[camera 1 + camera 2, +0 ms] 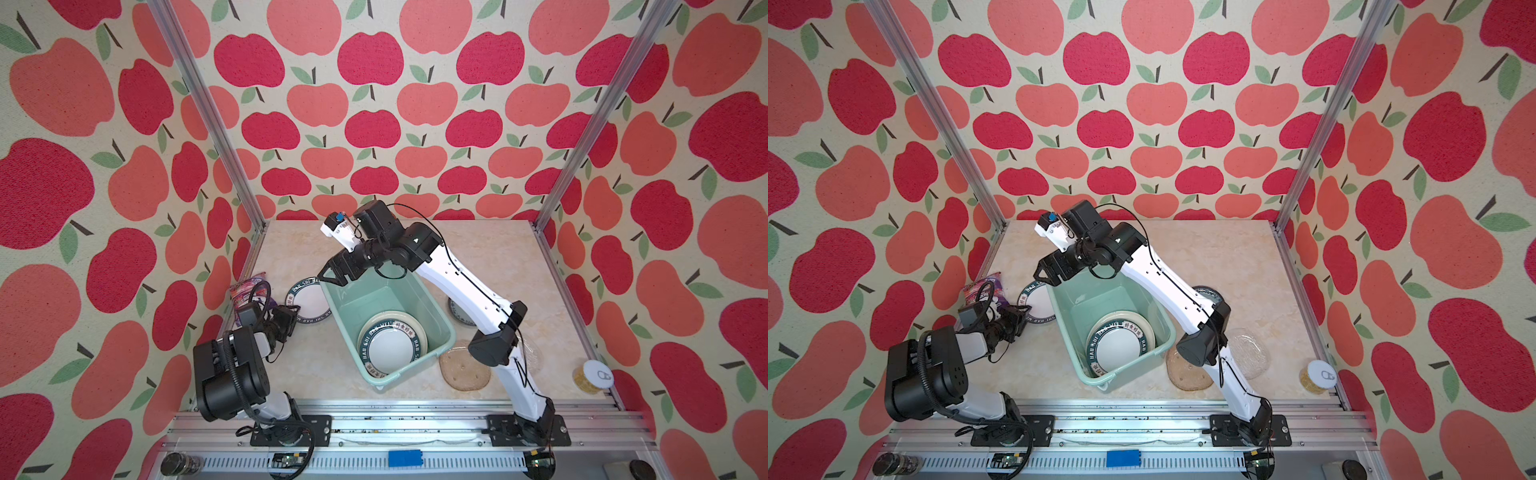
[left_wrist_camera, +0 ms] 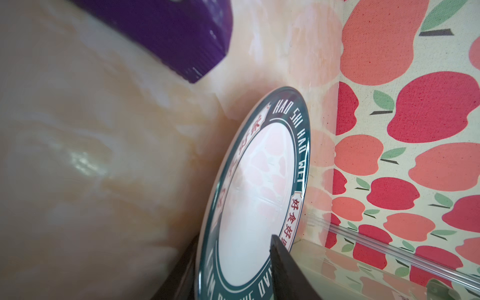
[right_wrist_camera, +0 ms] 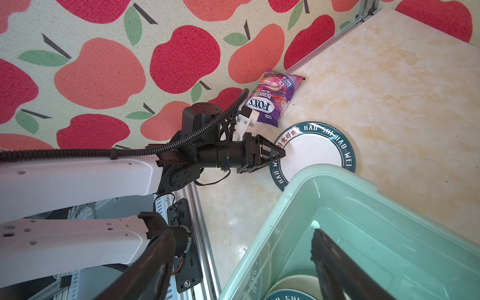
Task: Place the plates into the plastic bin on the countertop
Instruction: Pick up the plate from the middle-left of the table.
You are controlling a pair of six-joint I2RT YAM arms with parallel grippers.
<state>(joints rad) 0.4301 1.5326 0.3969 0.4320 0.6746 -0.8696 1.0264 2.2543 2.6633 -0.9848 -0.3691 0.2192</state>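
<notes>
Bright, even, diffuse light in both top views; source probably overhead, hard to fix. Faint, short shadows beside plastic bin (image 1: 374, 297) on countertop (image 1: 498, 249). White glare along front aluminium rail (image 1: 395, 415). Wide-angle bending of wall posts (image 1: 203, 104) toward frame edges. In left wrist view: glossy sheen patch on countertop, purple bag (image 2: 168, 33) badly blurred, lettered plate (image 2: 254, 207) sharper, apple reflections on glaze. In right wrist view: fingers (image 3: 330, 265) of right gripper (image 3: 241, 233) out of focus, near-silhouette; background crisp.

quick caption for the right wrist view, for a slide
Left gripper straddling the rim of a lettered plate beside the mint-green bin, candy bag nearby.
</notes>
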